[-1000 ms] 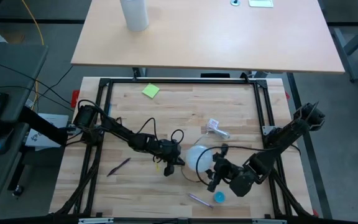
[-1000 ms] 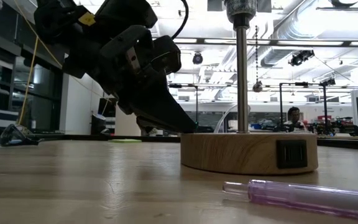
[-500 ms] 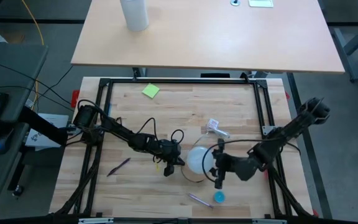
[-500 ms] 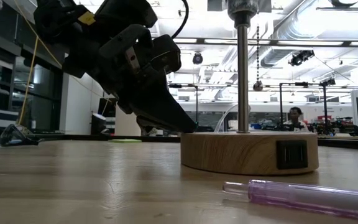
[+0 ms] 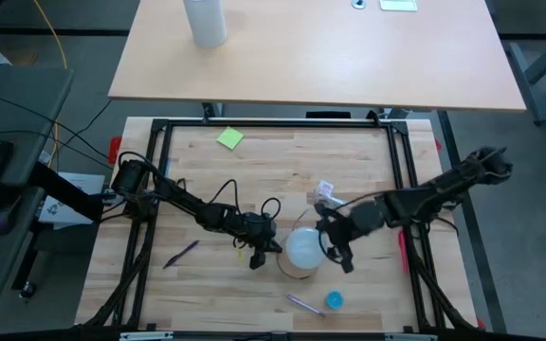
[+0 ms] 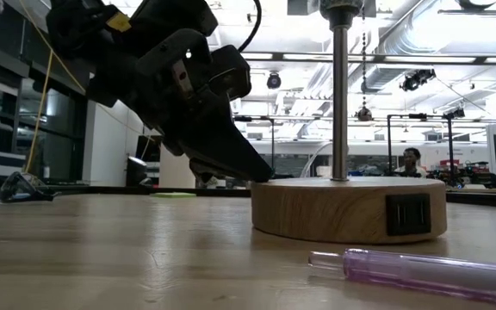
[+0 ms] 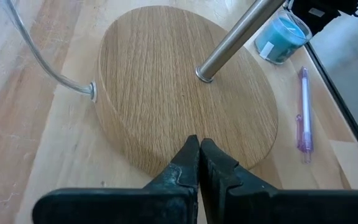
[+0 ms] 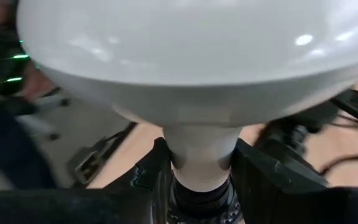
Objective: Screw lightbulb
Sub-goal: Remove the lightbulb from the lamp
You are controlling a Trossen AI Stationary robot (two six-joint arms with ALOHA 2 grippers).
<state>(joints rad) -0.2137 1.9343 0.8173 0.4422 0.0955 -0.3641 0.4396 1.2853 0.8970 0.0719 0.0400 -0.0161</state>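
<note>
Lightbulb first: white frosted lightbulb (image 5: 303,248) with a round globe and a cone-shaped neck, sitting up over the round wooden lamp base (image 6: 349,209) near the front middle of the table. In the right wrist view the bulb (image 8: 197,74) fills most of the picture, smooth and glossy, and its narrow neck sits between the two dark fingers (image 8: 148,180), which are closed in on it from both sides. So the right gripper (image 5: 335,248) is pinching the bulb by the neck, coming in from the right side.

Left gripper (image 7: 199,155) has its fingers pressed together with nothing between them, tips resting right at the near edge of the oak-grain disc. A thin shiny metal pole (image 6: 340,90) rises from the disc's middle, and a clear cable (image 7: 39,53) enters its side.

Other bits on the pale wood-plank table (image 5: 207,189): a translucent purple pen (image 6: 416,269) lying just in front of the base, a small blue cup (image 5: 335,300) beside it, and a lime-green sticky note (image 5: 229,138) toward the far left.
</note>
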